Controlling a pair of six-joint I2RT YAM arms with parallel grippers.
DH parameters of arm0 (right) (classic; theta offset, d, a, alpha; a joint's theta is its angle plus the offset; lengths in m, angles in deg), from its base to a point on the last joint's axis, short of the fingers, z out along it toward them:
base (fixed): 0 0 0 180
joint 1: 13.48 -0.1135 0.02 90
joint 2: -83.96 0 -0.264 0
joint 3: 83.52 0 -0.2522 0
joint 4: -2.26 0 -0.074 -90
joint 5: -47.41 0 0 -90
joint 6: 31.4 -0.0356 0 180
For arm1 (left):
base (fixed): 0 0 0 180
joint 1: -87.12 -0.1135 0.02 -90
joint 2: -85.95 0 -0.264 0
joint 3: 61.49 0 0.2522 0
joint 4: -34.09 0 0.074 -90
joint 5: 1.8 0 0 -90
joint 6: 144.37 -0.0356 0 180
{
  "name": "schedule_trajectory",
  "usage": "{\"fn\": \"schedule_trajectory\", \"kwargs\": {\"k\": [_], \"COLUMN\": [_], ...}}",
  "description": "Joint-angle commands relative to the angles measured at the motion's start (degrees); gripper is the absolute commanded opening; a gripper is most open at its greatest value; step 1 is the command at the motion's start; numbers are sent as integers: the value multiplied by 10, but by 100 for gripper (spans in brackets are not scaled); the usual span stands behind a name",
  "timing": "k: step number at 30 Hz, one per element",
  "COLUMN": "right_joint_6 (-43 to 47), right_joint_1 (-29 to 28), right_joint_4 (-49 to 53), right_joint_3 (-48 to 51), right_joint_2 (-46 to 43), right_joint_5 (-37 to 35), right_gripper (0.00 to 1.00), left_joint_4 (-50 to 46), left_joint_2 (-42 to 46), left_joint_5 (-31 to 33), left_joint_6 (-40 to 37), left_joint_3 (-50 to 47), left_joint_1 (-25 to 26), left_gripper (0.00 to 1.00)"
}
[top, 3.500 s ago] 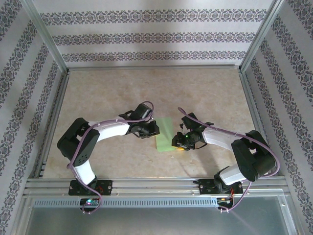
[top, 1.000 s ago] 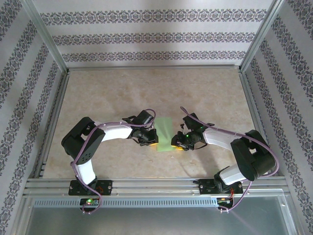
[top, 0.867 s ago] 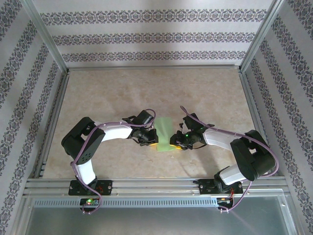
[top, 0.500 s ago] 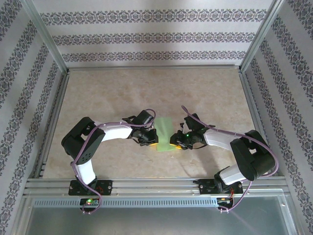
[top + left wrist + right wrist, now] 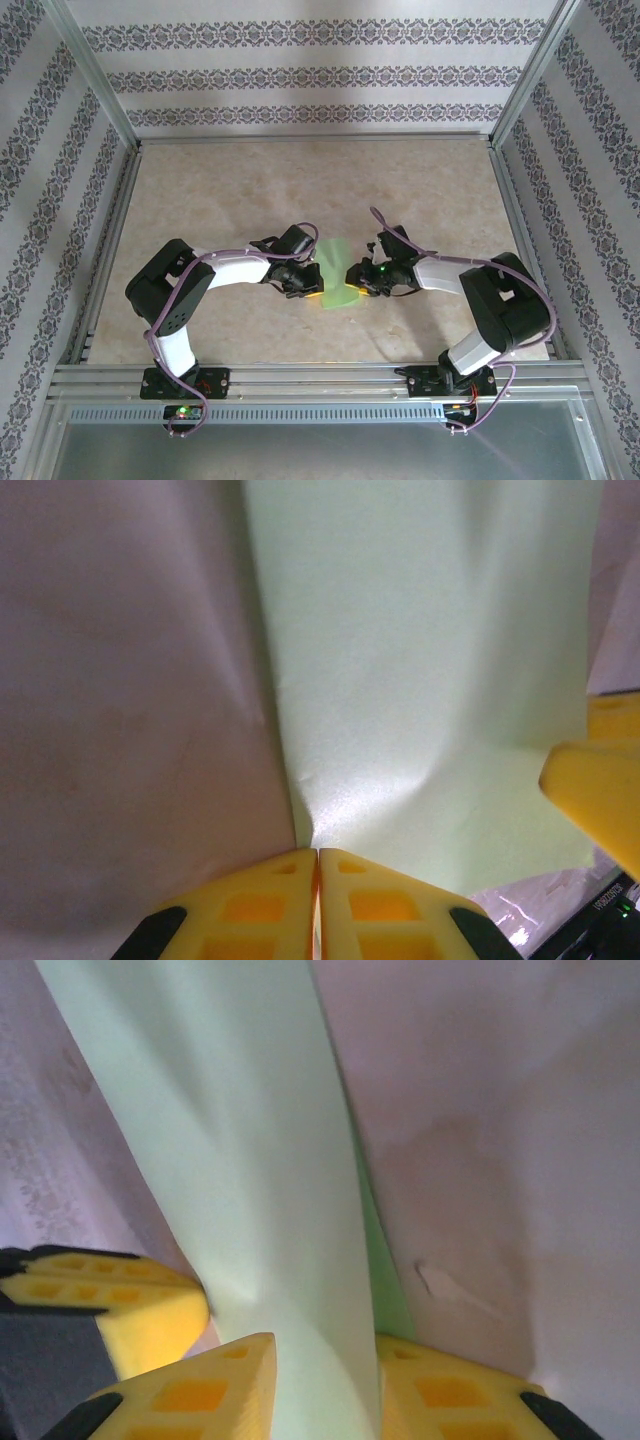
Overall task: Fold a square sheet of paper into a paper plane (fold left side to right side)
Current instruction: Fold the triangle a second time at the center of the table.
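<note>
Since a second ago your right arm has swung in toward the centre and its right hand (image 5: 357, 281) has pushed leftward. As a result the square sheet of paper (image 5: 335, 258) no longer lies flat. Its near end now bows upward between the two hands, low in the middle of the surface (image 5: 300, 180). Your left hand (image 5: 308, 284) has stayed put at the sheet's left near edge. It is probably acting as an anchor so the paper cannot slide while the other side is worked. The overhead view gives you the bulge and both arms' reach, but not the grips. The left wrist view shows that hand's yellow fingers (image 5: 250, 910) pressed together on the paper's edge, with soft puckers fanning out from the pinch. The right wrist view shows the light green sheet rising as a steep band between that hand's slightly parted fingers (image 5: 200, 1390), which have yet to clamp it. A darker green sliver is tucked behind the band.
</note>
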Motion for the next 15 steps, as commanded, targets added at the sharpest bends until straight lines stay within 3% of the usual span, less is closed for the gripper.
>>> {"fn": "schedule_trajectory", "kwargs": {"k": [1,15], "right_joint_6": [24,78], "right_joint_1": [10,32], "right_joint_4": [-17,12], "right_joint_3": [-32,-116], "right_joint_2": [21,91], "right_joint_5": [14,31], "right_gripper": [31,27], "left_joint_4": [-26,-31], "left_joint_2": [-15,-14], "left_joint_5": [13,17], "left_joint_6": [-11,-15], "left_joint_3": [-8,-3], "left_joint_1": [6,6], "left_gripper": [11,10]}}
